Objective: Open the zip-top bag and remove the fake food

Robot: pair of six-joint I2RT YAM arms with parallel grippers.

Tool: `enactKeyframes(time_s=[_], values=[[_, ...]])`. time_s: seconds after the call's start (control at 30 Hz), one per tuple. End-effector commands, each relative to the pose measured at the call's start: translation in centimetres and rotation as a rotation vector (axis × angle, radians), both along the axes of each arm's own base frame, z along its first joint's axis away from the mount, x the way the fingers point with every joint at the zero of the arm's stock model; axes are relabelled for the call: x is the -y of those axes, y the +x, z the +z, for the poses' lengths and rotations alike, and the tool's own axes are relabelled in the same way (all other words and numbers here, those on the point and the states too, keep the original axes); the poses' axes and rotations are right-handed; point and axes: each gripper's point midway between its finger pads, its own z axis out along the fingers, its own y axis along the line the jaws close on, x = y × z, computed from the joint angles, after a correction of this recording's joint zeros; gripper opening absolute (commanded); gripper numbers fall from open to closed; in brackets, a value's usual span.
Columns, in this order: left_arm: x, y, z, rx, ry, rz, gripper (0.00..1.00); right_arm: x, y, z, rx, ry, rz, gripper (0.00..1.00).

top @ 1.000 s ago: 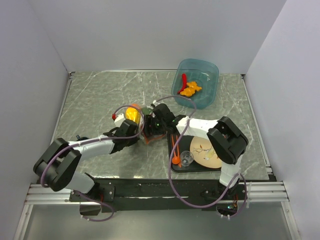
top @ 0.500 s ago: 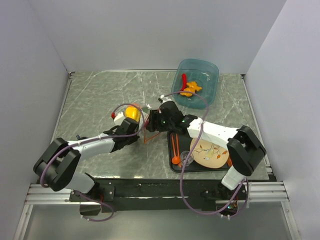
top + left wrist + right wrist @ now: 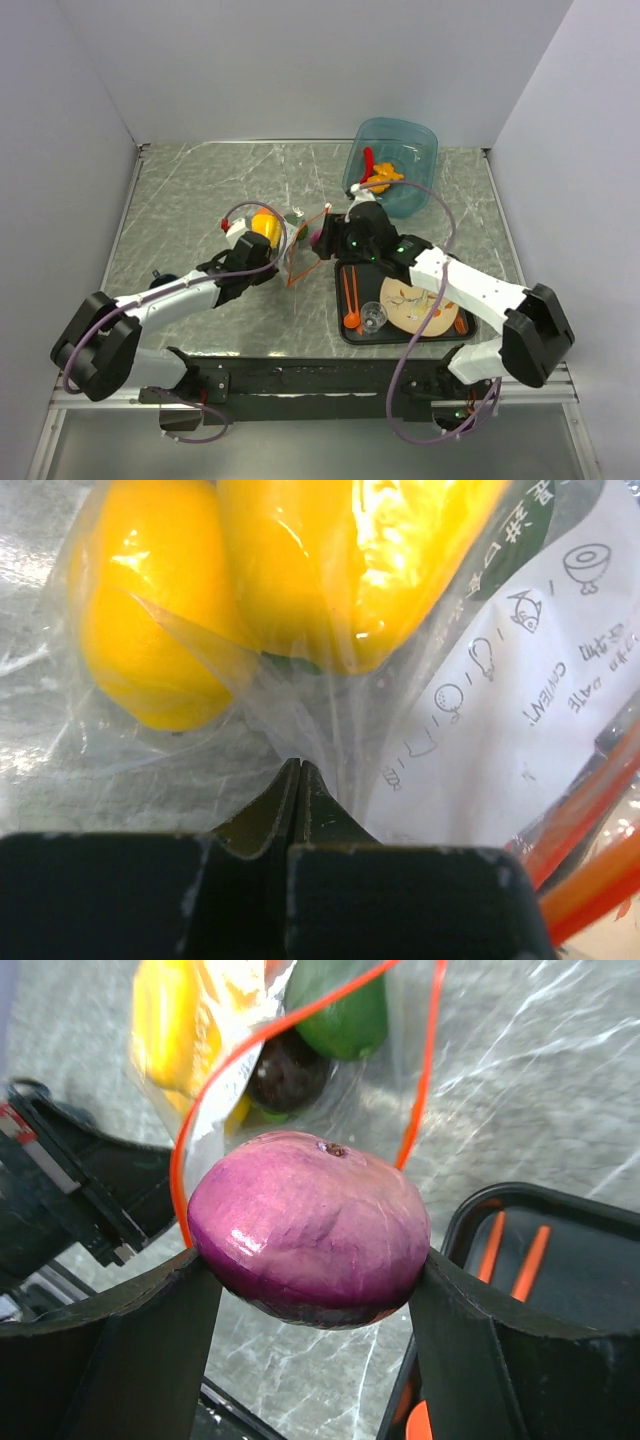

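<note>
**A:** Where is the zip-top bag?

**B:** Mid-bench, between the 2 arms. Its orange-red zip strip is spread into an open loop.

**A:** And the left pincer?

**B:** Pressed together on the bag's clear film, just below 2 yellow pieces of the fake food lying inside.

**A:** The right pincer?

**B:** Pinching a purple onion-shaped piece, with 1 finger on each flank. It sits at the bag's mouth, and the zip strip curves behind it. I cannot tell whether it is fully clear of the opening.

**A:** What else is in the bag?

**B:** The right wrist view looks through the mouth at a green piece and a dark piece, close beside the yellow.

**A:** And nearby?

**B:** A black tray lies just right of the bag. It carries a plate, an orange spoon and a small clear cup. A translucent blue tub stands at the back, just right of centre, and holds red and orange bits.
</note>
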Motion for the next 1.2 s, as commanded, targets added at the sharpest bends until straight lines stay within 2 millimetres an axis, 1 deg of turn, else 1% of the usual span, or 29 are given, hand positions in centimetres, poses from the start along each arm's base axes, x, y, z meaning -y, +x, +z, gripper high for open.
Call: enactKeyframes(time_s=[0.0, 0.07, 0.13, 0.17, 0.2, 0.23, 0.27, 0.37, 0.4, 0.43, 0.47, 0.5, 0.53, 0.57, 0.6, 0.63, 0.67, 0.7, 0.73, 0.77, 0.8, 0.83, 0.87, 0.93, 1.0, 1.03, 1.07, 1.13, 1.17], values=[[0.5, 0.3, 2.7, 0.052, -0.008, -0.039, 0.01, 2.7, 1.4, 2.8, 0.059, 0.036, -0.068, 0.44], [0.4, 0.2, 3.2, 0.062, -0.009, -0.045, 0.01, 4.7, 3.1, 3.5, 0.068, 0.049, -0.127, 0.44], [0.3, 0.1, 3.4, 0.063, -0.008, -0.051, 0.01, 5.5, 4.7, 4.2, 0.074, 0.081, -0.144, 0.44], [0.3, 0.0, 3.5, 0.063, -0.007, -0.053, 0.01, 7.1, 6.2, 4.4, 0.083, 0.085, -0.197, 0.44], [0.2, 0.0, 3.7, 0.066, -0.007, -0.053, 0.01, 7.6, 7.4, 5.4, 0.103, 0.094, -0.221, 0.44], [0.2, -0.1, 3.8, 0.068, -0.003, -0.061, 0.01, 8.2, 8.7, 4.4, 0.088, 0.070, -0.252, 0.44], [0.3, -0.1, 4.1, 0.070, -0.005, -0.066, 0.01, 9.9, 10.3, 4.4, 0.089, 0.058, -0.310, 0.44], [0.3, -0.4, 4.7, 0.073, 0.000, -0.084, 0.01, 11.8, 14.1, 4.1, 0.080, 0.072, -0.403, 0.43], [0.2, -0.5, 5.1, 0.084, -0.008, -0.089, 0.01, 13.3, 16.2, 3.8, 0.099, 0.068, -0.462, 0.45], [0.3, -0.7, 5.2, 0.088, -0.010, -0.098, 0.01, 14.1, 17.2, 3.4, 0.097, 0.058, -0.497, 0.45], [0.3, -0.8, 5.4, 0.090, -0.014, -0.104, 0.01, 14.4, 18.7, 4.5, 0.116, 0.073, -0.521, 0.45], [0.3, -0.9, 5.8, 0.097, -0.021, -0.110, 0.02, 15.4, 20.0, 2.2, 0.070, 0.044, -0.551, 0.45], [0.4, -0.9, 6.1, 0.104, -0.021, -0.120, 0.02, 15.8, 20.9, 1.6, 0.056, 0.040, -0.562, 0.45], [0.3, -1.1, 6.2, 0.100, -0.016, -0.123, 0.04, 16.0, 22.2, 2.5, 0.071, 0.047, -0.571, 0.50], [0.3, -1.0, 6.7, 0.112, -0.022, -0.122, 0.05, 16.6, 23.0, 0.5, 0.033, 0.027, -0.586, 0.54], [0.3, -0.9, 7.2, 0.125, -0.023, -0.126, 0.07, 16.8, 23.6, 0.1, 0.028, 0.023, -0.591, 0.61], [0.4, -0.7, 7.6, 0.138, -0.025, -0.126, 0.15, 16.8, 24.6, 0.9, 0.045, 0.033, -0.587, 0.73], [0.2, -0.5, 8.0, 0.149, -0.015, -0.120, 0.18, 17.0, 25.0, -0.9, 0.007, 0.012, -0.589, 0.79], [0.2, 0.1, 9.1, 0.171, -0.016, -0.113, 0.19, 17.1, 25.4, -1.0, 0.000, 0.007, -0.583, 0.83], [0.1, 0.4, 9.7, 0.180, -0.010, -0.107, 0.23, 17.0, 26.2, 0.1, 0.017, 0.008, -0.570, 0.88], [-0.1, 0.8, 9.8, 0.181, 0.000, -0.098, 0.27, 16.8, 26.0, -0.7, -0.015, -0.008, -0.557, 0.91], [-0.5, 1.6, 10.9, 0.203, 0.003, -0.080, 0.32, 16.7, 26.1, -0.2, -0.008, -0.005, -0.542, 0.94], [-0.7, 2.0, 11.4, 0.215, 0.004, -0.071, 0.44, 16.5, 26.1, 0.4, 0.000, -0.009, -0.534, 0.96], [-1.4, 3.1, 12.1, 0.228, 0.003, -0.049, 0.53, 15.7, 24.9, 2.2, 0.018, 0.000, -0.492, 0.98], [-1.8, 4.2, 12.6, 0.238, -0.003, -0.031, 0.56, 15.9, 23.1, 3.6, 0.023, -0.003, -0.495, 0.98], [-2.4, 4.9, 12.9, 0.248, 0.000, -0.011, 0.56, 15.2, 22.2, 4.3, 0.018, 0.026, -0.477, 0.95], [-2.8, 5.4, 13.0, 0.251, 0.007, 0.000, 0.55, 14.3, 20.0, 5.0, 0.018, 0.050, -0.443, 0.85], [-3.6, 6.7, 13.1, 0.248, 0.014, 0.032, 0.51, 12.4, 17.4, 6.0, 0.032, 0.109, -0.398, 0.74], [-3.7, 7.1, 12.9, 0.244, 0.013, 0.037, 0.49, 10.5, 14.2, 5.3, 0.024, 0.125, -0.340, 0.63]])
